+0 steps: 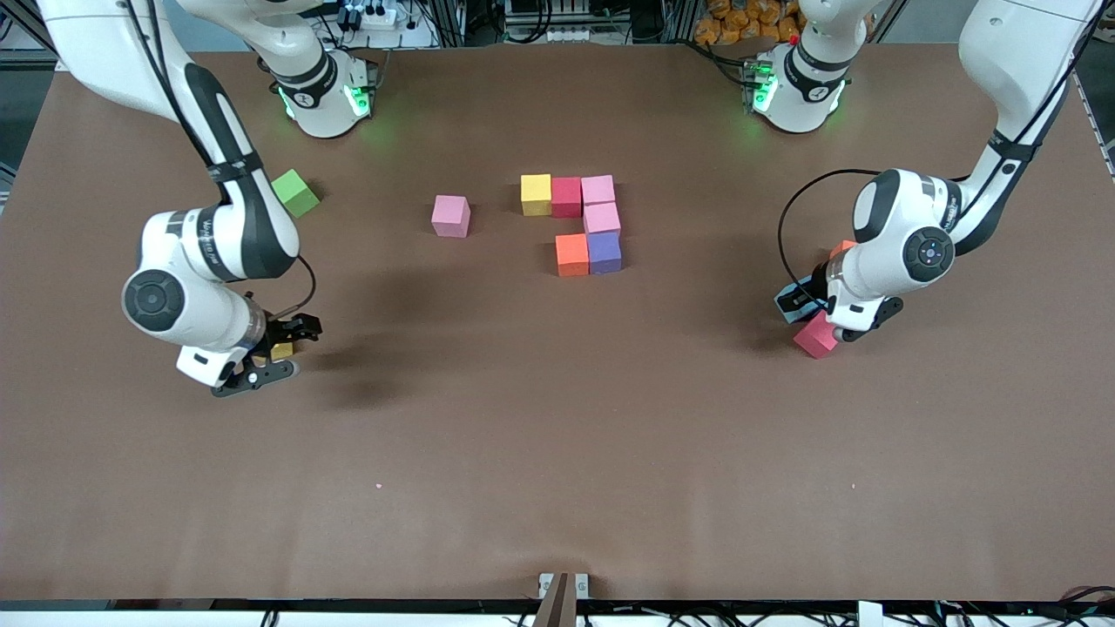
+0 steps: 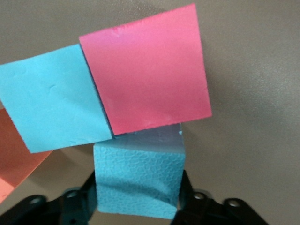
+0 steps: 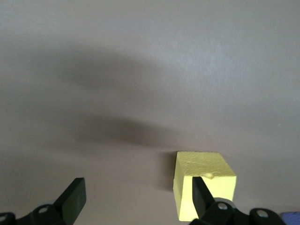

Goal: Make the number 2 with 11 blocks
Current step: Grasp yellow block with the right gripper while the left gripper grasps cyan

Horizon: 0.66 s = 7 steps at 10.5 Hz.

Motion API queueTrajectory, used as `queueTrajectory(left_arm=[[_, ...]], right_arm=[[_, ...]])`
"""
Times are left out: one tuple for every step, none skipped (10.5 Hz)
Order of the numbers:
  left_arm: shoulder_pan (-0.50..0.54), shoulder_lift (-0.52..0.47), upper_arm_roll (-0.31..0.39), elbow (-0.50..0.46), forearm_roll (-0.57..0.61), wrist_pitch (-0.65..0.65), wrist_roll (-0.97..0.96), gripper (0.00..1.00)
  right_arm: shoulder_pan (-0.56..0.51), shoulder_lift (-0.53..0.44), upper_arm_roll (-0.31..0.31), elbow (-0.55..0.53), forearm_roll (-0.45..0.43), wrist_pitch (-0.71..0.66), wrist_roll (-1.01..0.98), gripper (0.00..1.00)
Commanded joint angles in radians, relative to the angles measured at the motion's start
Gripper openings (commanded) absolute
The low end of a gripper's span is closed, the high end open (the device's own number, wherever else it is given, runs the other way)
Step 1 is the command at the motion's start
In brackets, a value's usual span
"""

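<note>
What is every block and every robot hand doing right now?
Left gripper: closing on a light blue block.
Right gripper: open, well above a yellow block.
Red block: on the table, touching a second light blue block.
Six-block group: touching, the 2 only partly built.
Lone pink block: apart from the group.
Green cube: off alone.

Blocks look like matt foam: the light blue cube (image 2: 138, 180) between my left fingers (image 2: 77, 201) has a pebbled, dimpled face, the red one (image 2: 147, 70) finer grain. Table (image 1: 557, 418) is matt brown, cloth-like, faintly creased. My arm shells (image 1: 187, 261) are glossy white plastic, fingers matt black.
</note>
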Motion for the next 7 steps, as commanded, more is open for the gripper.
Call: queueTrajectory(left_arm=[[0.002, 0.004, -0.005, 0.004, 0.04, 0.01, 0.009, 0.02], [0.0, -0.004, -0.008, 0.007, 0.04, 0.009, -0.004, 0.0], [-0.003, -0.014, -0.017, 0.011, 0.039, 0.004, -0.03, 0.0], [-0.003, -0.022, -0.055, 0.02, 0.039, 0.0, -0.1, 0.0], [-0.003, -0.021, -0.095, 0.041, 0.039, -0.008, -0.201, 0.0], [-0.004, -0.019, -0.135, 0.07, 0.034, -0.029, -0.274, 0.0], [-0.007, -0.015, -0.17, 0.101, 0.027, -0.058, -0.349, 0.0]], right_arm=[[-0.079, -0.031, 0.015, -0.078, -0.01, 0.061, 0.019, 1.0], [-0.094, -0.033, 0.015, -0.079, -0.01, 0.06, 0.017, 1.0], [-0.111, -0.028, 0.015, -0.088, -0.013, 0.066, 0.017, 1.0], [-0.119, -0.027, 0.015, -0.111, -0.021, 0.095, 0.01, 1.0], [-0.119, -0.027, 0.015, -0.151, -0.03, 0.151, 0.006, 1.0], [-0.12, -0.024, 0.015, -0.191, -0.038, 0.21, 0.006, 1.0], [-0.12, -0.021, 0.015, -0.216, -0.041, 0.251, 0.006, 1.0]])
